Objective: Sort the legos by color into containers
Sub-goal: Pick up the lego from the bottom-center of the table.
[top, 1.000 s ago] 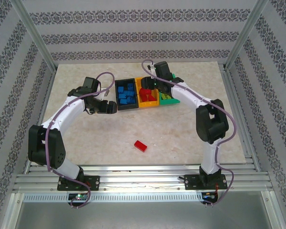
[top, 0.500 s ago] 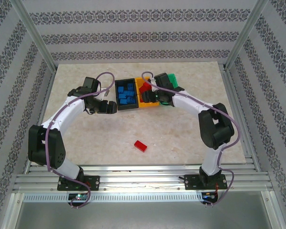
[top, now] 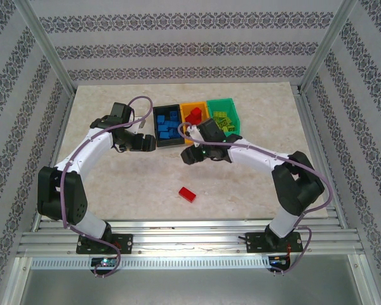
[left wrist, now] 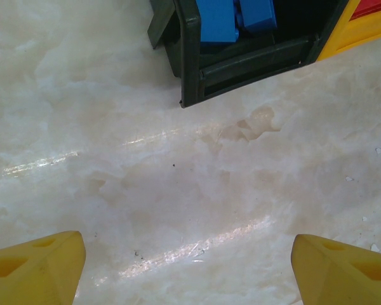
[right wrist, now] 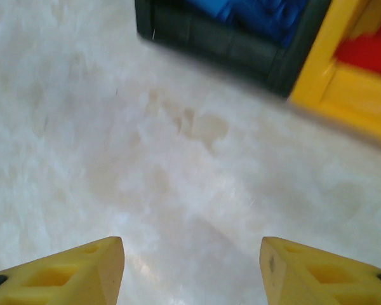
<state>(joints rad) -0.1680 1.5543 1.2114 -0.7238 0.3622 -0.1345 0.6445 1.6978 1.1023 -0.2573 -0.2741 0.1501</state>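
Just in front of the joined row of black, orange-yellow and green plastic bins [top: 222,100], the right gripper [top: 189,155] has pulled back from above them, jaws apart, empty. One small red studded plastic brick [top: 188,194] lies loose nearer still, probably next. Beside the row, the left gripper [top: 149,143] hangs wide open.

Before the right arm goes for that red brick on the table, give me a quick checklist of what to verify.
1. The right gripper open and empty: ok.
2. The left gripper open, empty, beside the black bin: ok.
3. The red lego loose on the table, nothing touching it: ok.
4. The right gripper above the red lego: not ok, it hangs near the black bin.
5. Room left in the orange-yellow bin: cannot tell, the right arm covers part.
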